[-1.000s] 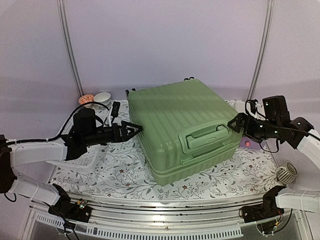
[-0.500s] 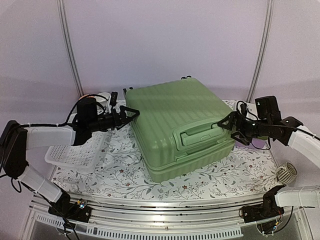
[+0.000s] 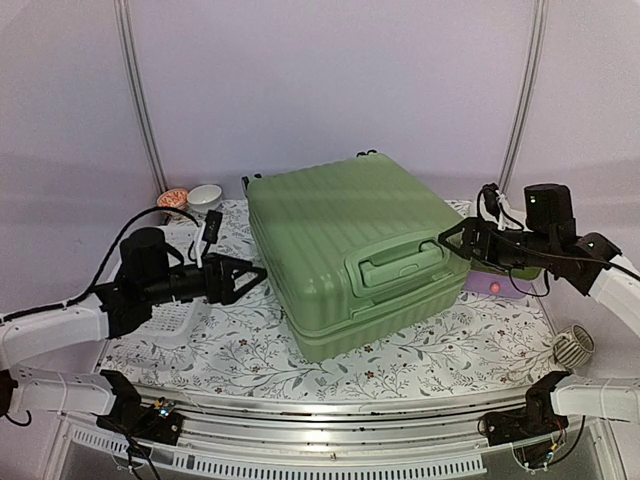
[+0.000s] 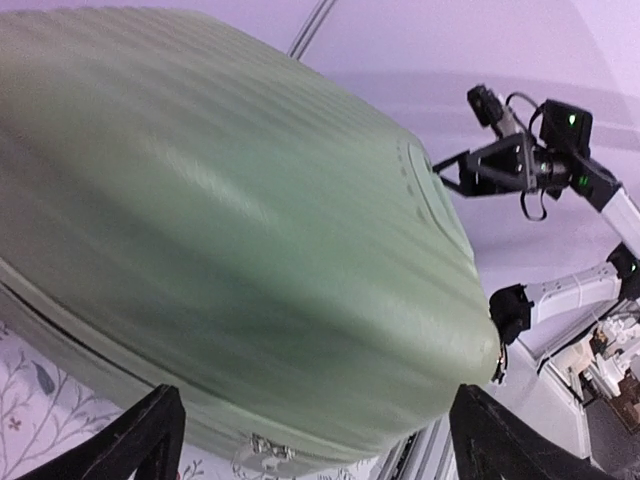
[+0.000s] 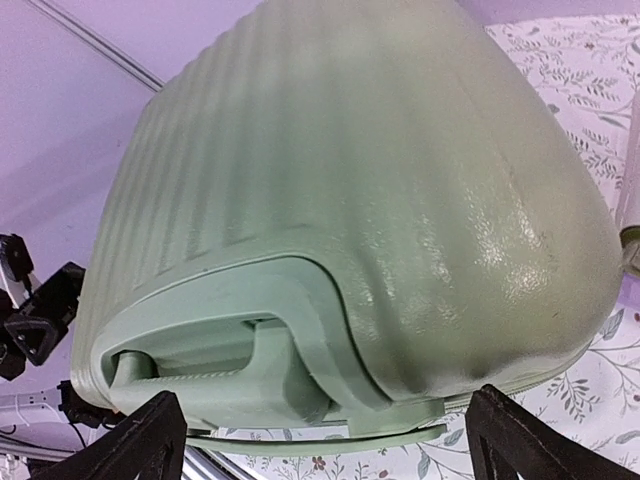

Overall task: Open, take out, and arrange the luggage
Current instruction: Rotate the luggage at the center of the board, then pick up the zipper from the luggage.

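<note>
Both pincers stand wide and empty, the left pincer point(image 3: 250, 275) just beside the left flank of the luggage point(image 3: 340, 250), the right pincer point(image 3: 452, 248) at its right corner by the handle. Closed, ribbed and light green, the luggage lies flat mid-desk point(image 3: 400, 375), with bare floral cloth in front.

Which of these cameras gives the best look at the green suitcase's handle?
The right wrist view: the handle sits close and large in its recess. The top view shows it small on the side of the luggage. The left wrist view shows mostly blurred ribbed shell, no clear handle.
</note>
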`<state>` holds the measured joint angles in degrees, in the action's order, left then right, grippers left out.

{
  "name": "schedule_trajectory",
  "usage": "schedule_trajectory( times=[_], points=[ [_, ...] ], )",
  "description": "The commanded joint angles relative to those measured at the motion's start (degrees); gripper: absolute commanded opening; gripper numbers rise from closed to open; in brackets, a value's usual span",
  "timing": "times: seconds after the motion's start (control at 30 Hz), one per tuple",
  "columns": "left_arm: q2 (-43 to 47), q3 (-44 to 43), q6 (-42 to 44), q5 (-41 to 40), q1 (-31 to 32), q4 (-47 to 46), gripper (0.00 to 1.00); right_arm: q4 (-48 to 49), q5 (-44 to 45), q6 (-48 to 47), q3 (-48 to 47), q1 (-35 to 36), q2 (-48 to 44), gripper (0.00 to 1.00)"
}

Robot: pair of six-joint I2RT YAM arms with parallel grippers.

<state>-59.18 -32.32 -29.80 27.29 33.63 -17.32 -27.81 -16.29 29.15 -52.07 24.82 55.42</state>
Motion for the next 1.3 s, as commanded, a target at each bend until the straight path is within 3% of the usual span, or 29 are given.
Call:
schedule_trajectory(
  times=[0.0,0.07,0.2,0.4,0.5,0.63,0.77,0.9,1.27],
  points=[
    [5.85,6.76,3.83,-6.17,4.32,3.63,0.93,0.39,1.14,-5.75,-2.52,0.49,-4.29,0.99],
    [7.99,9.37,3.49,-7.77,5.70,3.33,0.88,0.91,3.95,-6.18,-1.87,0.45,-6.28,0.99],
    [8.28,14.20,2.72,-10.90,8.95,-0.81,0.66,2.74,8.80,-5.81,0.37,0.41,-9.93,0.99],
    [2.02,17.26,5.52,-12.73,13.83,-10.38,0.43,6.26,1.67,-7.32,3.81,0.41,-11.76,0.96],
    [-1.46,18.11,9.20,-13.87,16.52,-16.02,0.41,6.80,-0.02,-9.28,5.64,0.41,-12.20,0.96],
    [-4.54,18.81,12.21,-16.94,18.35,-20.28,0.56,7.28,0.27,-9.81,5.95,0.41,-13.03,0.96],
    [-7.79,19.73,14.07,-16.37,19.10,-25.53,0.51,7.60,1.19,-8.68,5.10,0.41,-13.42,0.97],
    [-11.92,18.64,17.05,-15.70,20.00,-27.11,0.39,7.43,2.31,-8.74,4.73,0.41,-13.45,0.97],
    [-19.58,18.31,21.18,-18.57,20.43,-33.12,0.37,6.89,2.49,-8.58,3.54,0.41,-13.58,0.98]
  ],
)
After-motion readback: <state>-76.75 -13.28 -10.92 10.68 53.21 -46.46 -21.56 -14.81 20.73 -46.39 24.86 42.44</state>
